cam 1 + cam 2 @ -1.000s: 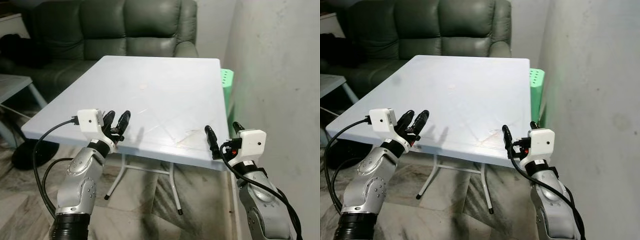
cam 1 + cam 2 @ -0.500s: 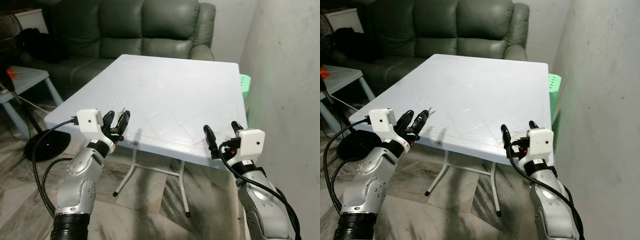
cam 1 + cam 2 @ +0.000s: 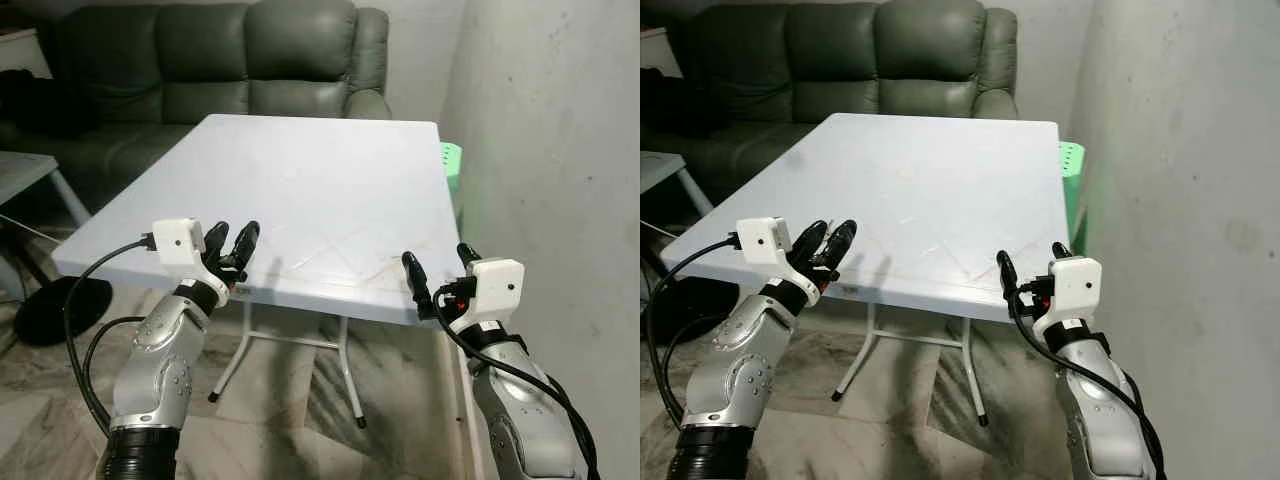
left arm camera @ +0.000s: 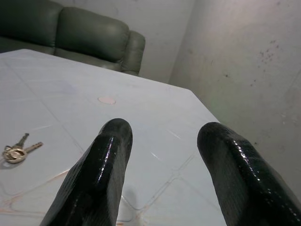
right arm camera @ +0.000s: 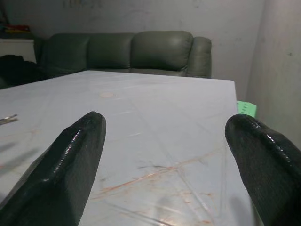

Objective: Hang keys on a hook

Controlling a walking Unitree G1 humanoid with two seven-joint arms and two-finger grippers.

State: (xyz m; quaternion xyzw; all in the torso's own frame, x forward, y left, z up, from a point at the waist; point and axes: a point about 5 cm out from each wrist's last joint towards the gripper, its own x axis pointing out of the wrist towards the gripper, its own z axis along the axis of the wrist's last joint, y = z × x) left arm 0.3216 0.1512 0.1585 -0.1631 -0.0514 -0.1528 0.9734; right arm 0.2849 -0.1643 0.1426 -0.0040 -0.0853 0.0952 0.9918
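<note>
A small bunch of keys [image 4: 16,151] lies flat on the white table [image 3: 320,170] near its front left part, and shows again at the picture's edge in the right wrist view [image 5: 7,119]. My left gripper [image 3: 232,240] is open at the table's front left edge, with the keys a short way ahead of its fingers [image 4: 108,155]. My right gripper [image 3: 437,265] is open and wide at the front right corner, holding nothing. Both hover just off the table edge.
A dark green sofa [image 3: 200,60] stands behind the table. A rough grey wall [image 3: 550,150] runs close along the right side, with a green stool [image 3: 452,160] between it and the table. A low side table [image 3: 20,170] and a black round base [image 3: 60,305] are on the left.
The whole picture has swung sideways and back, so the camera moved. Both arms keep the same pose and both grippers stay open.
</note>
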